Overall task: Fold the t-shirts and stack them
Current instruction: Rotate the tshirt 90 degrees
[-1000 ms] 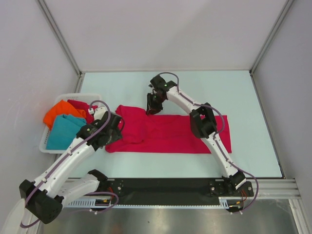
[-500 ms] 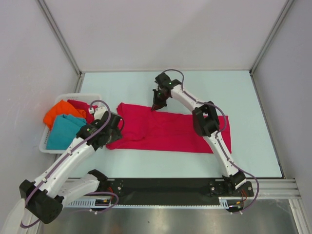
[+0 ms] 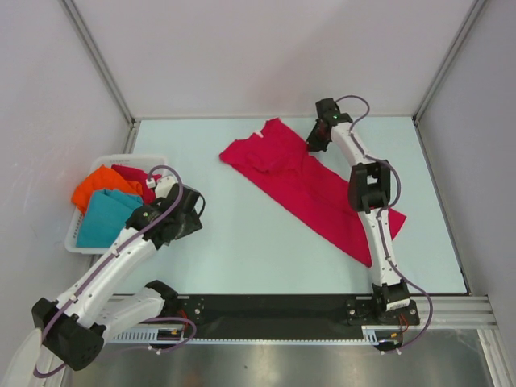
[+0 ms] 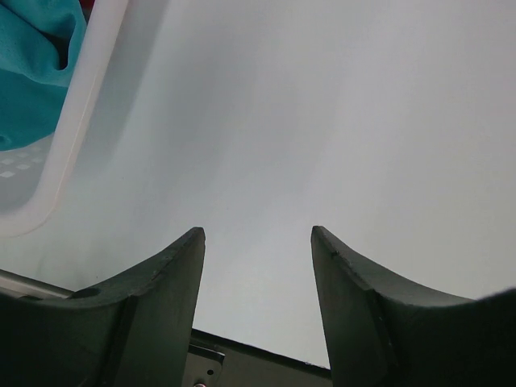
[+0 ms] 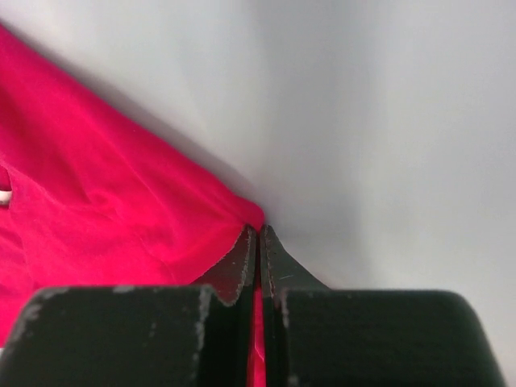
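Note:
A crimson red t-shirt (image 3: 310, 189) lies spread slantwise on the table, from the far middle down to the right. My right gripper (image 3: 317, 143) is shut on its far edge; in the right wrist view the red cloth (image 5: 113, 210) is pinched between the closed fingers (image 5: 258, 242). My left gripper (image 3: 187, 227) is open and empty over bare table beside the basket; its fingers (image 4: 173, 274) stand wide apart. An orange t-shirt (image 3: 101, 184), a teal t-shirt (image 3: 106, 216) and another red one (image 3: 133, 176) lie in the white basket (image 3: 72, 242).
The white basket's rim (image 4: 76, 121) with teal cloth (image 4: 36, 64) shows at the upper left of the left wrist view. Grey walls and metal frame posts close the table at the back and both sides. The arm bases stand at the near edge.
My right gripper has pulled the red t-shirt's edge away from my left gripper, to the far right. The shirt swung from lying crosswise to slanting. The left arm stayed put.

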`<state>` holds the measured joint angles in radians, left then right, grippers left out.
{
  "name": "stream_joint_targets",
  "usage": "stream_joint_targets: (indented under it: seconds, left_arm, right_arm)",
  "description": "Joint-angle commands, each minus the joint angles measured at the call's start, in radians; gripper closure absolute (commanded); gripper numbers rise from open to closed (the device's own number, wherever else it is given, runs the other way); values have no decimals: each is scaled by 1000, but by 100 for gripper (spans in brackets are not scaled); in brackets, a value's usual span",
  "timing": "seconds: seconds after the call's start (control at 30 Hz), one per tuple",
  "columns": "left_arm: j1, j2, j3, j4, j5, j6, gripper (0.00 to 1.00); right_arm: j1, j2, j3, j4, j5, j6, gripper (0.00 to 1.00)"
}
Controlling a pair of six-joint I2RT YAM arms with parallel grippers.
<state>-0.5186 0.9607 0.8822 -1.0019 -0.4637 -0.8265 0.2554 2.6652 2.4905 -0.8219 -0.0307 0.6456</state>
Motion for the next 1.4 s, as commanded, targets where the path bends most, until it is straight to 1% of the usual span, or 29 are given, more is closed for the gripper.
stream_joint_targets:
  seconds: [0.0, 0.07, 0.1, 0.17, 0.27, 0.3, 0.37, 0.47, 0.5, 0.53, 0.57, 0.6, 0.67, 0.7, 0.73, 0.77, 0.8, 0.83, 0.87, 0.97, 1.07, 1.13, 1.17, 1.2, 1.23, 1.27, 1.3, 1.37]
  left_arm:
    - [8, -28, 1, 17, -3, 24, 39]
    - [8, -34, 0, 13, -4, 24, 39]
    - [9, -36, -2, 11, -4, 24, 39]
    - [9, -31, -5, 14, -3, 26, 39]
    - [9, -23, -15, 34, 8, 32, 39]
    - [8, -22, -25, 64, 23, 44, 39]
    - [8, -20, -63, 109, 49, 58, 38]
    - [5, 9, -112, 238, 150, 113, 36]
    - [-3, 22, -117, 306, 187, 142, 35]
    - [-14, 62, -117, 331, 221, 150, 35]
    - [-27, 87, -106, 356, 232, 156, 34]
    - [-67, 108, -98, 409, 243, 174, 33]
    - [-96, 160, -89, 486, 337, 194, 30]
    - [-110, 171, -97, 590, 385, 205, 30]
    - [-112, 183, -107, 645, 443, 202, 29]
    - [-115, 190, -132, 704, 547, 199, 27]
    - [-119, 196, -135, 776, 581, 191, 26]
    - [-124, 214, -135, 798, 599, 191, 26]
    - [-136, 222, -131, 816, 626, 193, 25]
    - [-153, 243, -118, 861, 671, 211, 23]
    - [-161, 260, -121, 914, 730, 216, 21]
    - [-193, 291, -129, 1031, 798, 179, 20]
    - [-234, 308, -124, 1072, 815, 167, 19]
    - [-260, 355, -118, 1168, 867, 146, 19]
    - [-286, 384, -97, 1222, 893, 139, 18]
    - [-337, 418, -86, 1334, 928, 130, 18]
    - [-359, 487, -72, 1385, 977, 121, 18]
    - [-408, 556, -34, 1507, 1022, 96, 17]
  right_arm:
    - [-88, 68, 33, -32, 182, 52, 100]
    - [-117, 76, 31, -20, 169, 46, 100]
    - [-126, 79, 31, -14, 119, 46, 100]
    - [-137, 78, 30, 10, 69, 40, 100]
    - [-127, 56, 28, 65, -32, -9, 87]
    - [-122, 50, 28, 84, -91, -49, 84]
    - [-98, 9, 30, 104, -92, -86, 82]
    - [-81, -74, 5, 122, -52, -130, 80]
    - [-82, -96, -4, 125, -52, -130, 78]
    - [-85, -116, -11, 125, -52, -127, 77]
    - [-87, -140, -28, 122, -52, -133, 74]
    - [-90, -181, -39, 124, -52, -139, 71]
    - [-90, -231, -73, 115, -28, -165, 71]
    - [-91, -275, -84, 113, 18, -175, 70]
    - [-94, -293, -94, 104, 29, -185, 70]
    - [-97, -304, -97, 90, 108, -192, 70]
    - [-103, -315, -94, 73, 138, -193, 71]
    - [-111, -330, -96, 37, 181, -189, 71]
    - [-114, -337, -93, 8, 301, -160, 71]
    - [-140, -350, -94, -55, 386, -126, 73]
    - [-147, -378, -133, -69, 394, -104, 74]
    - [-145, -401, -175, -53, 385, -107, 75]
    - [-139, -422, -186, -51, 390, -109, 75]
    - [-136, -432, -196, -49, 393, -113, 75]
    - [-136, -441, -217, -51, 391, -112, 75]
    - [-136, -464, -232, -49, 390, -116, 75]
    - [-137, -475, -246, -49, 393, -119, 75]
    - [-143, -502, -295, -48, 393, -121, 75]
